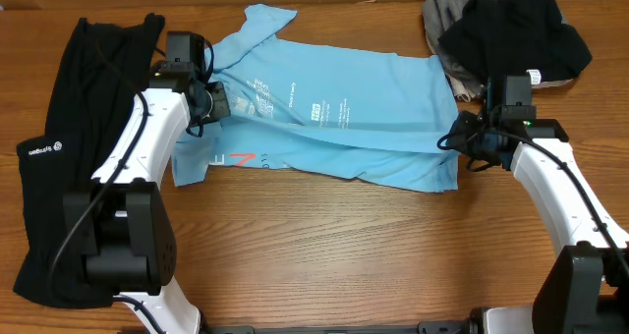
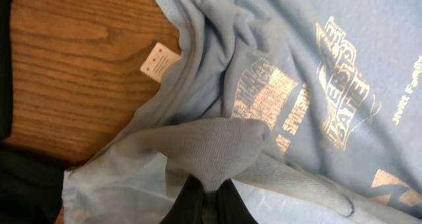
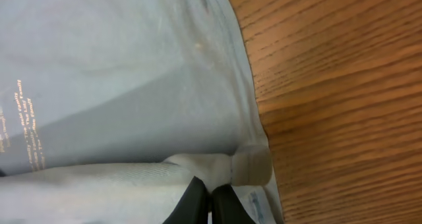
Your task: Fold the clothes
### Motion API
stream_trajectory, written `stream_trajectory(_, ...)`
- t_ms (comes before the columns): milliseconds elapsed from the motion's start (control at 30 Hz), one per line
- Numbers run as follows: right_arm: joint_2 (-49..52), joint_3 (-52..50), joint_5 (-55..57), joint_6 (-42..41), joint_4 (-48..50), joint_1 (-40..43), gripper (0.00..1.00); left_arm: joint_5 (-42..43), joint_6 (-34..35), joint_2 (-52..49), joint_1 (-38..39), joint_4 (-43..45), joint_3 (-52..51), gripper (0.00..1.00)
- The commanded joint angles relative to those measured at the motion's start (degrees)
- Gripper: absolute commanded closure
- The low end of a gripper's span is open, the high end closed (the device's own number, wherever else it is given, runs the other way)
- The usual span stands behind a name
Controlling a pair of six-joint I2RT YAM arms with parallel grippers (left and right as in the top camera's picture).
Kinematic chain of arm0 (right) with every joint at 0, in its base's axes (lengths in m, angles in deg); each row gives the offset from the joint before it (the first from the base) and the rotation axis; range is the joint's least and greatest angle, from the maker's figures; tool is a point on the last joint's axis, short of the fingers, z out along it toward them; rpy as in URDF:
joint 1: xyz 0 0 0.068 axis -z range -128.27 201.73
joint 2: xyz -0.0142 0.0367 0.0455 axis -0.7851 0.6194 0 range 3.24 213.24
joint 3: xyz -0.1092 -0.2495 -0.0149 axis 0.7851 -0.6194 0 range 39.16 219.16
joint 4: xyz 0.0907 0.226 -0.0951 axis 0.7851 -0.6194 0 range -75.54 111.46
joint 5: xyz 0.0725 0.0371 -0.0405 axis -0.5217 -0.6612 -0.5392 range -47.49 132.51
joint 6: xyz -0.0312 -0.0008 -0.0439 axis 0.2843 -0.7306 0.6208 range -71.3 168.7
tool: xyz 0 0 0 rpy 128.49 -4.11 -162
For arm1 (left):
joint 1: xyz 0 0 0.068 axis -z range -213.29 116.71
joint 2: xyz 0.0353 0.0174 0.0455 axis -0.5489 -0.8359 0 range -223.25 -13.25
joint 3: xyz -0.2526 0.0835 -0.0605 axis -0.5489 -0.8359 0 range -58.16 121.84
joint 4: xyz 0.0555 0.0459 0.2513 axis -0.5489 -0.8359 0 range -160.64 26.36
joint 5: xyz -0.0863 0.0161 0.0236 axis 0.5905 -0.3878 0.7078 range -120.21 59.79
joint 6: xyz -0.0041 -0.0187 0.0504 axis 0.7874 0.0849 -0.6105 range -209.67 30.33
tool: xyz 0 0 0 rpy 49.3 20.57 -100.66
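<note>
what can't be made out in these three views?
- Overhead: white lettering on the light blue T-shirt is too small to read.
- Overhead: long black garment partly covered by the left arm.
- Overhead: black and grey pile cut off by the top edge; garment types unclear.
- Left wrist: left gripper fingertips buried in a pinched fold.
- Right wrist: right gripper mostly cut off by the bottom edge.

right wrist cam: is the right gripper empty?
No, the right gripper is pinched shut on a bunched fold of the light blue T-shirt at its edge by the bare table.
</note>
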Motion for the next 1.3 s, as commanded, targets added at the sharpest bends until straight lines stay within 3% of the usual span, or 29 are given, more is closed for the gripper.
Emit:
stream_trajectory(0, 0.09, 1.57, 0.96, 0.83, 0.96, 0.24, 0.96, -0.96, -1.07, 0.02, 0.22, 0.83, 1.01, 0.96)
stream_trajectory(333, 4.85, 1.55, -0.92, 0.83, 2.64, 0.22, 0.96, -0.96, -1.09, 0.02, 0.22, 1.49, 1.01, 0.94)
stream_trajectory(400, 6.45, 1.55, -1.68, 0.83, 3.82, 0.22, 0.96, -0.96, -1.11, -0.04, 0.22, 1.86, 1.01, 0.86)
stream_trajectory(467, 7.72, 1.55, -1.84, 0.85, 4.66, 0.17, 0.95, -0.96, -1.09, -0.20, 0.22, 2.36, 1.01, 0.64)
stream_trajectory(533, 8.55, 1.55, -1.84, 0.92, 5.20, 0.17, 0.78, -0.96, -1.09, -0.42, 0.22, 2.64, 1.01, 0.35)
stream_trajectory(633, 8.52, 1.62, -1.84, 1.97, 5.57, 0.17, 0.23, -1.11, -2.69, -0.63, 0.11, 3.26, 1.01, 0.00)
stream_trajectory(700, 8.09, 1.95, -2.58, 1.95, 5.33, 0.20, 0.04, -1.49, -4.63, -0.57, -0.11, 3.37, 1.51, 0.00)
stream_trajectory(733, 7.69, 2.32, -2.95, 1.92, 4.85, 0.20, 0.00, -2.05, -4.96, -0.50, -0.31, 2.69, 2.34, 0.00)
stream_trajectory(867, 4.46, 6.01, -3.02, 1.92, -0.68, 0.17, 0.00, -1.90, -4.90, -0.26, -1.64, -6.71, 10.75, 0.00)
stream_trajectory(1033, -1.79, 12.39, -7.30, -0.26, -11.96, -0.26, 0.00, 0.22, -4.94, -0.26, -2.05, -26.25, 28.20, 0.00)
stream_trajectory(1267, -10.32, 12.41, -7.78, -5.64, -21.07, -3.61, 0.00, 3.08, -4.94, -0.26, -1.99, -40.79, 39.54, 0.00)
